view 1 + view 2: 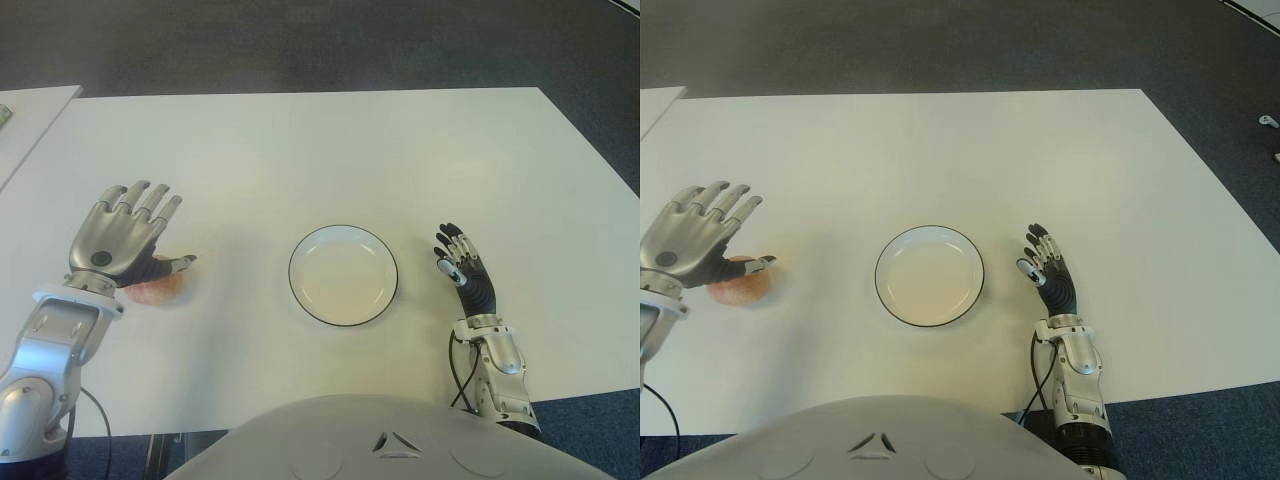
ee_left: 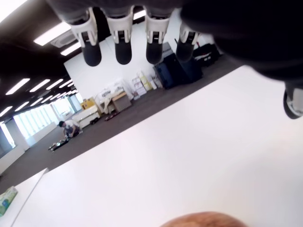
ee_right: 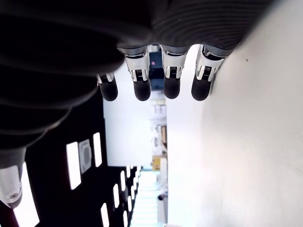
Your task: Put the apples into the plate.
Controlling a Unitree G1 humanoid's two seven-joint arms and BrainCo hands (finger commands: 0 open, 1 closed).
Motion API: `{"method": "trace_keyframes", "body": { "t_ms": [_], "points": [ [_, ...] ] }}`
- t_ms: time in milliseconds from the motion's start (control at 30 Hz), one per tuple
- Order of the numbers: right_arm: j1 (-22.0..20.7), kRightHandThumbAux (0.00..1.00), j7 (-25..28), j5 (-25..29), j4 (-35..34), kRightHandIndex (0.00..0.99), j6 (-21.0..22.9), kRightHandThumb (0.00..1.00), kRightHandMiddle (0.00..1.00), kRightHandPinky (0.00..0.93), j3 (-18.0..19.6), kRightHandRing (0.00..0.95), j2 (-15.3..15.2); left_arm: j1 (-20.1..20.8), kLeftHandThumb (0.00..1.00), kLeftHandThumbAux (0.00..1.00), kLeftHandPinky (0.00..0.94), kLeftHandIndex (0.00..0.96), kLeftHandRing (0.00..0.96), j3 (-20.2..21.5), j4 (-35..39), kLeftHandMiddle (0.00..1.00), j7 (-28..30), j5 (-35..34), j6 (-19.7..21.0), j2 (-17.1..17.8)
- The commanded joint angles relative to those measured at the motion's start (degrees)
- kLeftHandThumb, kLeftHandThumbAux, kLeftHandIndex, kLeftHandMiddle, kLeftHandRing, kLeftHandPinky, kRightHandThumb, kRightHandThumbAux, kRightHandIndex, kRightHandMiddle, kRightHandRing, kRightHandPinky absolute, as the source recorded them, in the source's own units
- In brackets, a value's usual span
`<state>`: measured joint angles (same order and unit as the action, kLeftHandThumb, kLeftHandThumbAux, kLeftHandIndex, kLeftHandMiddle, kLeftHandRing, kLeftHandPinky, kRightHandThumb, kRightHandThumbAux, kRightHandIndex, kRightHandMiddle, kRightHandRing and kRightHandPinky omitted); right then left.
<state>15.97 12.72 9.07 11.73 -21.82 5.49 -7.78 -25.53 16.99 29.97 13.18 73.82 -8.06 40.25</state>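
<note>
- The wide white rectangular counter (image 1: 300,150) fills the eye views, with dark grey carpeted floor (image 1: 300,40) beyond its far edge and along the right side.
- At the far left, the corner of a second white table (image 1: 30,115) pokes in, well apart from the action.
- Centre stage, a round white plate with a thin dark rim (image 1: 343,275) sits flat on the counter, nothing in it.
- On the left, the silver-backed left hand (image 1: 122,238) hovers palm-down, fingers spread and straight, thumb reaching toward the plate side. It holds nothing.
- Directly beneath that palm lies the reddish-pink apple (image 1: 740,285), on the counter, well to the left of the plate and not in it. Only its near edge peeks out from under the hand in the eye views.
- The left wrist view confirms it: four dark fingertips (image 2: 122,47) extended and apart, and the rounded top of the apple just showing at the frame's lower edge, no finger wrapped around it.
- On the right, the black-and-silver right hand (image 1: 460,262) shows just beside the plate, on its right, fingers pointing away from the robot.
- Its own wrist view shows four fingertips side by side, straight and relaxed, gripping nothing.
- Far off in the left wrist view, a person (image 2: 71,127) crouches on the floor among stacked boxes.
</note>
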Motion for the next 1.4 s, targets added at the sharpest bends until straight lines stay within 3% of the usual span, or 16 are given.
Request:
{"method": "trace_keyframes", "body": {
  "t_ms": [33, 733, 1167, 1400],
  "points": [
    [3.8, 0.529, -0.2, -1.3, 8.4, 0.004, 4.1, 0.133, 0.029, 0.0, -0.1, 0.0, 0.3, -0.1, 0.264, 0.232, 0.14, 0.086, 0.08, -0.1, -2.6, 0.088, 0.9, 0.3, 0.0, 2.2],
    [2.9, 0.532, 4.7, 2.9, 11.9, 0.01, 1.1, 0.151, 0.029, 0.0, 2.7, 0.0, -0.8, -5.1, 0.278, 0.21, 0.125, 0.094, 0.098, 2.0, -0.1, 0.124, 16.1, -0.5, 1.0, 6.6],
    [3.6, 0.527, 5.9, 3.9, 11.8, 0.018, 1.0, 0.166, 0.041, 0.0, 3.5, 0.002, -0.9, -8.6, 0.316, 0.228, 0.082, 0.116, 0.078, 5.5, 2.7, 0.133, 21.3, -3.8, 1.5, 5.6],
    [4.0, 0.521, 6.1, 4.1, 11.3, 0.026, 1.5, 0.178, 0.046, 0.003, 3.8, 0.008, -0.7, -10.3, 0.316, 0.222, 0.093, 0.095, 0.07, 5.0, 2.4, 0.119, 22.0, -5.8, 1.7, 4.7]
  ]
}}
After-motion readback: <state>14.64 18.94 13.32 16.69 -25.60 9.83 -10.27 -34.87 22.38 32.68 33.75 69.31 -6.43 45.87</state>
